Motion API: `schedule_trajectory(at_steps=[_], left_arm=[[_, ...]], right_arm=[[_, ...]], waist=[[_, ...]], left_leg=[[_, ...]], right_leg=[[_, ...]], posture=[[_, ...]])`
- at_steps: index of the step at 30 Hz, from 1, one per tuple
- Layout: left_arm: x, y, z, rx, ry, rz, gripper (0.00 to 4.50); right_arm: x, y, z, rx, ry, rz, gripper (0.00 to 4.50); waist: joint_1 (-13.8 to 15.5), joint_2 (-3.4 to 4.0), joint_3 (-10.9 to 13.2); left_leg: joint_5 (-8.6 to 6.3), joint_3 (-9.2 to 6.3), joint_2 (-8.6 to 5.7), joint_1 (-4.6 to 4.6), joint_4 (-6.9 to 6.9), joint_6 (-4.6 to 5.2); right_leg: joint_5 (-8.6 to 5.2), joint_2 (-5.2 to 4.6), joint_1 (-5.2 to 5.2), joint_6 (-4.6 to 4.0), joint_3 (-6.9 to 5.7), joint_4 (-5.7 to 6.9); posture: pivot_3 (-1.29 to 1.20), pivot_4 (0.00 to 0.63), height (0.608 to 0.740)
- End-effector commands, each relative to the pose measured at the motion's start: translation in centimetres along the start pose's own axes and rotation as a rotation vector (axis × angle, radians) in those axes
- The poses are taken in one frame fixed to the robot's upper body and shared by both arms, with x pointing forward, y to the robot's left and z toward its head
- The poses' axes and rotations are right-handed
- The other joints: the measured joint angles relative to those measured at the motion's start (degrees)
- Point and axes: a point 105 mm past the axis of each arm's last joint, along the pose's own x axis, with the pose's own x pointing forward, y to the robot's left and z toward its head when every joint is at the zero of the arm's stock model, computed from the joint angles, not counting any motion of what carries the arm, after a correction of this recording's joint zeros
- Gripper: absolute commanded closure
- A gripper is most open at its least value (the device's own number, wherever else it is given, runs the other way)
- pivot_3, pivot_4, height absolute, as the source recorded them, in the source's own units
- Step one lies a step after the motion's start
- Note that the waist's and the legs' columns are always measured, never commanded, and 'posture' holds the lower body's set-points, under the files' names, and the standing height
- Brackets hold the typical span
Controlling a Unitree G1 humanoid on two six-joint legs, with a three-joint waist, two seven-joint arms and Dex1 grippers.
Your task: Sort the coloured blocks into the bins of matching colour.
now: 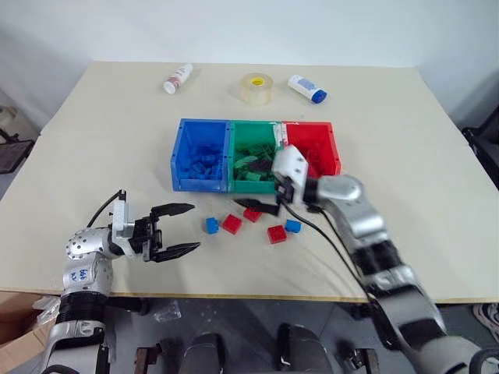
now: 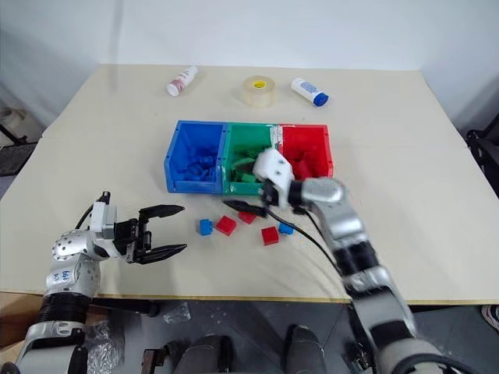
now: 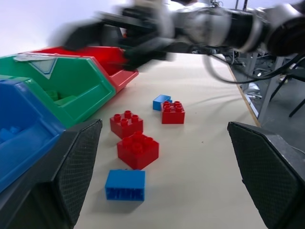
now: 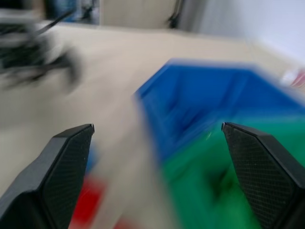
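Three joined bins stand mid-table: blue, green and red, each with like-coloured bricks inside. Several coloured blocks lie on the table just in front of them: a blue block, three red ones and a second blue one. My right gripper hangs open and empty over the front edge of the green bin, pointing left, above the blocks. At the blocks' left, my left gripper points towards them, open, holding nothing.
At the back of the table lie two small white bottles with a roll of clear tape between them. The table's front edge runs just below both arms.
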Motion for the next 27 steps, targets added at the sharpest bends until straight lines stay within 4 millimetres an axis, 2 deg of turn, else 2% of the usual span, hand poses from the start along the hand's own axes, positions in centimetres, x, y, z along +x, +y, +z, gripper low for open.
schedule_trajectory(at_steps=[1,4,8,12,15,19,22,27], left_arm=[[-0.2,0.5,0.4,0.03,0.003,-0.002,0.0],[-0.1,0.8,0.4,0.03,0.001,-0.001,0.0],[0.1,0.9,0.2,0.024,-0.005,-0.009,0.0],[0.2,0.9,0.2,0.024,-0.008,-0.011,0.0],[0.2,1.0,0.2,0.022,-0.01,-0.014,0.0],[0.6,1.2,0.3,0.021,-0.014,-0.023,0.0],[1.0,1.2,0.4,0.024,-0.025,-0.04,0.0],[1.7,0.7,0.5,0.02,-0.038,-0.071,0.0]], right_arm=[[-2.9,1.3,1.7,-0.003,-0.022,0.003,0.01],[-6.0,2.4,0.8,0.052,0.032,-0.046,0.01],[-11.6,3.9,-1.4,0.161,0.157,-0.187,0.01],[-15.9,4.6,-3.0,0.224,0.263,-0.329,0.01],[-18.0,5.0,-3.5,0.241,0.307,-0.397,0.01],[-17.6,4.9,-3.5,0.238,0.297,-0.398,0.01],[-14.8,4.0,-3.9,0.236,0.26,-0.355,0.01],[-12.0,2.8,-5.1,0.249,0.255,-0.307,0.01]], waist=[[0.1,0.0,0.0],[0.4,-0.01,0.0],[0.7,-0.02,0.0],[0.9,-0.04,0.0],[0.8,-0.04,0.0],[0.4,-0.05,0.0],[0.1,-0.05,0.0],[0.7,-0.05,0.0]], left_leg=[[0.0,0.0,0.0,0.0,0.0,0.0],[0.0,0.0,0.01,0.01,0.01,0.0],[-0.02,0.0,0.0,0.0,-0.01,0.01],[-0.03,0.01,-0.02,-0.01,0.06,0.03],[-0.03,0.01,0.0,0.03,0.06,0.03],[-0.03,0.01,0.01,0.05,0.07,0.03],[-0.03,0.02,0.01,0.06,0.07,0.03],[-0.03,-0.01,0.0,0.0,0.07,0.03]], right_leg=[[0.0,0.0,-0.01,0.0,0.01,0.02],[0.0,0.01,-0.01,0.0,0.02,0.02],[0.0,0.0,0.0,0.0,0.01,-0.05],[0.03,0.0,0.03,0.03,0.03,-0.08],[0.04,0.01,0.06,0.02,0.04,-0.07],[0.04,0.01,0.07,0.02,0.04,-0.06],[0.04,0.01,0.07,0.02,0.07,-0.06],[0.05,0.01,0.06,0.02,0.04,-0.08]], posture=[[0.0,0.15,0.74],[0.0,0.15,0.74],[0.0,0.15,0.74],[0.0,0.15,0.74],[0.0,0.15,0.74],[0.0,0.15,0.74],[0.0,0.15,0.74],[0.0,0.15,0.74]])
